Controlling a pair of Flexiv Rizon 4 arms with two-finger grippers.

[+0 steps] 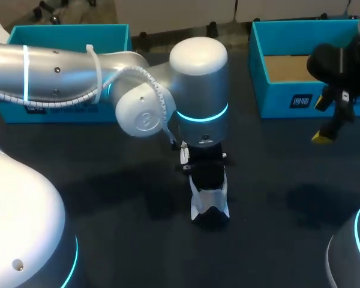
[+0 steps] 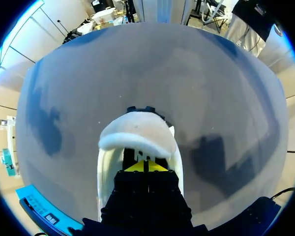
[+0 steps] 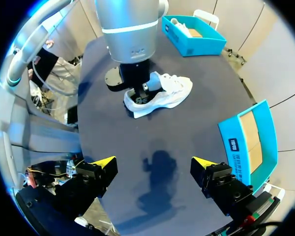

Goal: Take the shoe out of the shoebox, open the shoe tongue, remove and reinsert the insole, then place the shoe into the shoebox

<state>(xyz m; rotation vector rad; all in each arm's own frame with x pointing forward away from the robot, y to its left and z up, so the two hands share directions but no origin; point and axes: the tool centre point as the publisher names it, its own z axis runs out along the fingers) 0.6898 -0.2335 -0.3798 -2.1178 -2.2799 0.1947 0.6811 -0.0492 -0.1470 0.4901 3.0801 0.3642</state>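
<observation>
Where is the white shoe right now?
Head view: the white shoe sits on the table's middle, out of both blue boxes, directly under the left gripper, whose tips are inside its opening.

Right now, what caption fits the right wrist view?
Left gripper inside the white shoe on the table; right gripper hovers open.

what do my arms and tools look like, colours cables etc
The left arm and right arm are smooth silver with rounded joints and glowing cyan rings. A white coiled cable is tied along the left arm. The left tool and right tool are boxy and black, with bright yellow wedge tips.
</observation>
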